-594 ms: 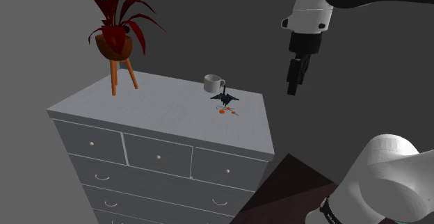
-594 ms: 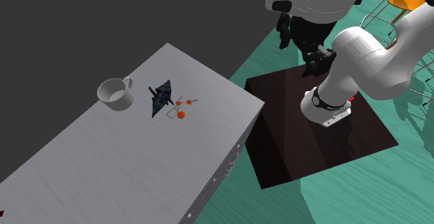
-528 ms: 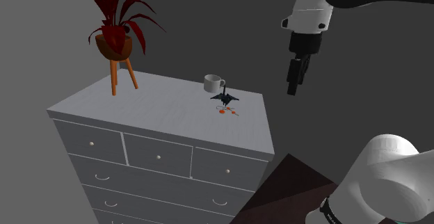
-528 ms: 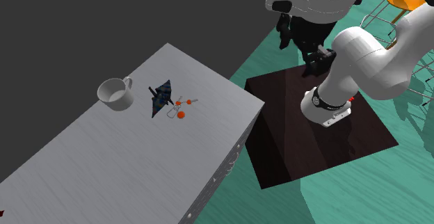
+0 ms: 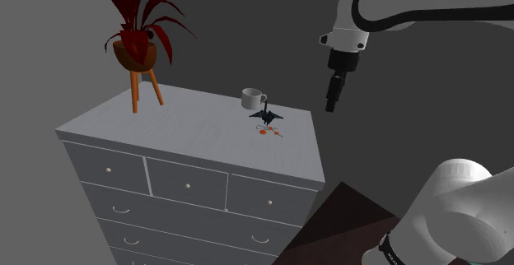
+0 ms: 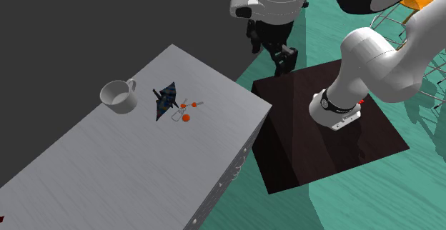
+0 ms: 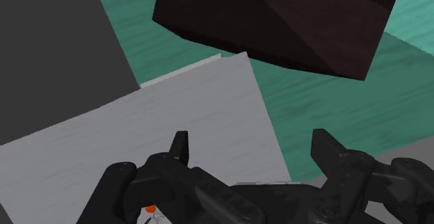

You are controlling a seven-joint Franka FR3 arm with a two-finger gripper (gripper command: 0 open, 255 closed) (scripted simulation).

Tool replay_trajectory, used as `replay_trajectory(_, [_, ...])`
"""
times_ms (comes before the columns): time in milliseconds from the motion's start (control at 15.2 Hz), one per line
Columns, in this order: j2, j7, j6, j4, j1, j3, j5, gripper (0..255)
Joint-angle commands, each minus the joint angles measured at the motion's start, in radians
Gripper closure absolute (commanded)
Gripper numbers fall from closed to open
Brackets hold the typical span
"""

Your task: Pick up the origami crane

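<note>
Your gripper (image 5: 331,105) hangs in the air, fingers apart with nothing between them, just off the dresser's (image 5: 189,132) corner nearest the stand (image 6: 336,150). The crane (image 5: 266,116) stands on the dresser top toward that same end, well apart from the gripper. It is just beside the mug (image 5: 253,99), with small orange bits (image 6: 186,114) close by it.

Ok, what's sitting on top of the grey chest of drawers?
A red-leaved plant in a brown pot on orange legs, a white mug, a dark origami crane beside the mug, and small orange beads by the crane. The surface under the crane is bare.
</note>
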Motion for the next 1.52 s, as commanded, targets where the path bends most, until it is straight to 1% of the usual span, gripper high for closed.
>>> replay_trajectory(0, [0.052, -0.069, 0.057, 0.012, 0.004, -0.042, -0.002, 0])
replay_trajectory(330, [0.211, -0.243, 0.189, 0.067, 0.023, -0.139, 0.029, 0])
replay_trajectory(594, [0.358, -0.393, 0.273, 0.141, 0.043, -0.207, 0.092, 0])
replay_trajectory(858, [0.521, -0.554, 0.326, 0.243, 0.053, -0.255, 0.19, 0])
replay_trajectory(1056, [0.649, -0.676, 0.343, 0.338, 0.047, -0.273, 0.279, 0])
replay_trajectory(1254, [0.779, -0.787, 0.339, 0.449, 0.024, -0.271, 0.369, 0])
replay_trajectory(1452, [0.909, -0.882, 0.319, 0.577, -0.011, -0.253, 0.45, 0])
